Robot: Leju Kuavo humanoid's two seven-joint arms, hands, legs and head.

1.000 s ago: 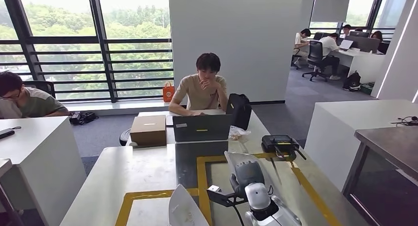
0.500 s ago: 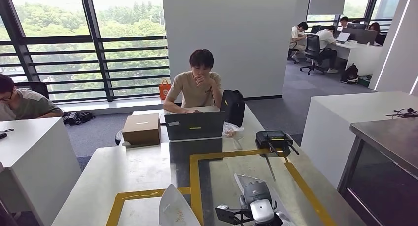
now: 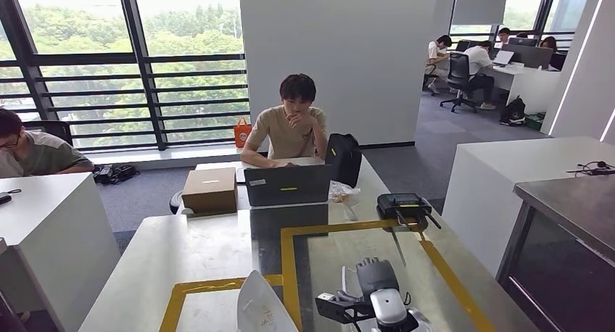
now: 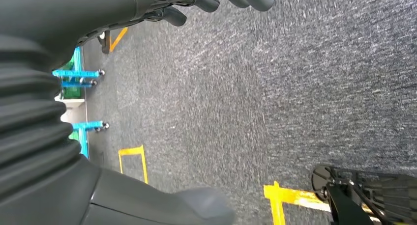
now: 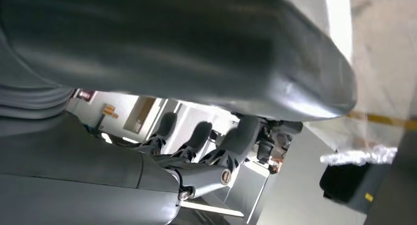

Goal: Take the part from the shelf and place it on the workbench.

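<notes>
Head view: right hand (image 3: 377,277) grasping thin whitish translucent part (image 3: 349,281) over workbench (image 3: 217,249); left hand (image 4: 216,1) empty.

Bright daylight from windows (image 3: 130,64), slightly blown out. Glare on workbench (image 3: 217,252). Edges bowed in head view. Right wrist view blurred, close surfaces out of focus.

The pale tabletop (image 3: 210,252) carries yellow tape outlines (image 3: 290,267). At its far end sit a brown cardboard box (image 3: 209,189), a dark grey laptop (image 3: 288,185) and a black bag (image 3: 343,158). The floor (image 4: 275,97) is speckled grey carpet with yellow markings.
</notes>
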